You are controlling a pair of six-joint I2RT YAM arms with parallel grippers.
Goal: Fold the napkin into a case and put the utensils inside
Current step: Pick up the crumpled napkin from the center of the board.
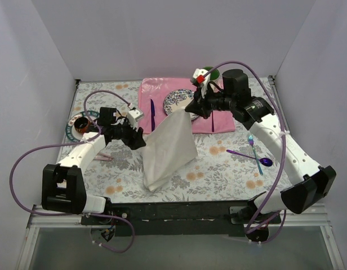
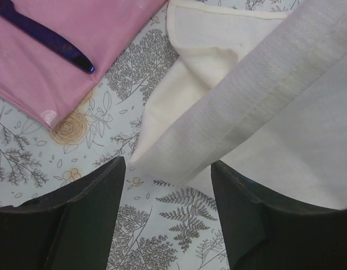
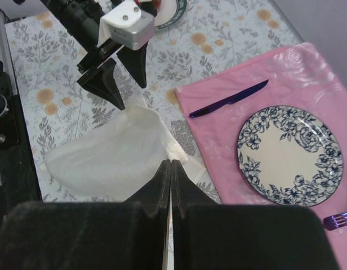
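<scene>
- The right gripper point(image 1: 190, 109), in the upper centre of the overhead view, had its jaws pressed fully together on one corner of the napkin point(image 1: 168, 149). In the right wrist view no gap showed between the two fingers, and the cloth ran out from under their tips.
- The pinched corner was held above the table point(image 1: 218, 174), so the napkin hung as a slanted sheet running from upper right to lower left. Its low end rested on the tablecloth at the lower centre of the frame. Holding it this way most likely served to free the cloth from the surface so that an edge could be carried over into a fold.
- The left gripper point(image 1: 138, 138) stood at the left edge of the hanging sheet, centre left of the overhead view. Its jaws were apart. In the left wrist view a cloth edge lay in the gap between the fingers, but neither finger was seen pressing on it. It held nothing.
- This placement suggested preparation to take a second hold on the napkin opposite the raised corner.
- The utensils point(image 1: 253, 152) lay on the table at the right, well apart from the napkin and untouched.
- The placemat point(image 1: 162, 90), carrying the plate point(image 1: 178, 100) and the knife point(image 1: 152, 114), lay behind the napkin at the upper centre.
</scene>
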